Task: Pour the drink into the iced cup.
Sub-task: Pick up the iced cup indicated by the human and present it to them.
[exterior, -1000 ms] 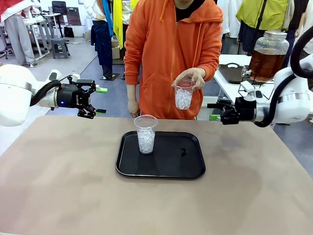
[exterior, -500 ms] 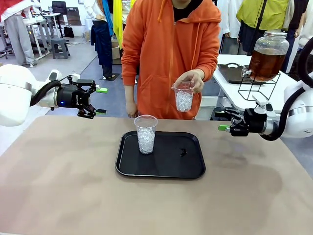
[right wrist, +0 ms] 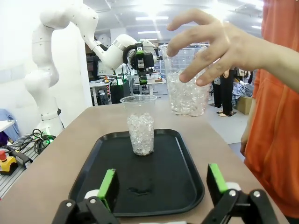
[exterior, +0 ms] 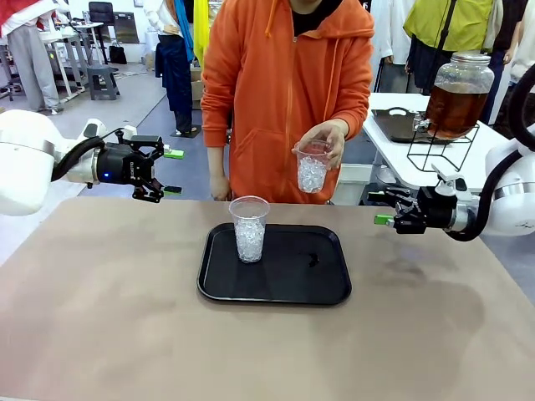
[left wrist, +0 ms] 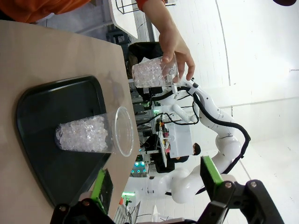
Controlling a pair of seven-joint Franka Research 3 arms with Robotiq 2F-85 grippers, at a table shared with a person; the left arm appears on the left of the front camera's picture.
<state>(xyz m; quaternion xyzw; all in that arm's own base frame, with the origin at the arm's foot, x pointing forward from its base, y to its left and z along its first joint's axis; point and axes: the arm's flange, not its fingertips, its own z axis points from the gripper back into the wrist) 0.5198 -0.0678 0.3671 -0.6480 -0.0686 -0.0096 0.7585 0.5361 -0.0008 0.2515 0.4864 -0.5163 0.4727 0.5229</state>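
One iced cup (exterior: 249,228) of clear plastic stands upright at the left of a black tray (exterior: 292,280). A person in an orange hoodie holds a second iced cup (exterior: 313,164) above the tray's far edge. The drink (exterior: 454,109), amber, fills a big glass jar on a side table at the back right. My left gripper (exterior: 171,171) hovers open at the table's far left. My right gripper (exterior: 381,209) hovers open, right of the tray. The right wrist view looks past open fingers at the tray cup (right wrist: 141,126) and the held cup (right wrist: 187,88). The left wrist view shows both cups (left wrist: 88,135) (left wrist: 152,73).
The jar sits on a black wire stand (exterior: 435,150) on a white side table (exterior: 393,142), beyond my table's far right corner. A small dark speck (exterior: 312,261) lies on the tray. Brown tabletop (exterior: 251,351) stretches bare in front of the tray.
My right gripper has dropped lower and pulled back to the right, then held still. The person's held cup has shifted slightly. My left arm has not moved.
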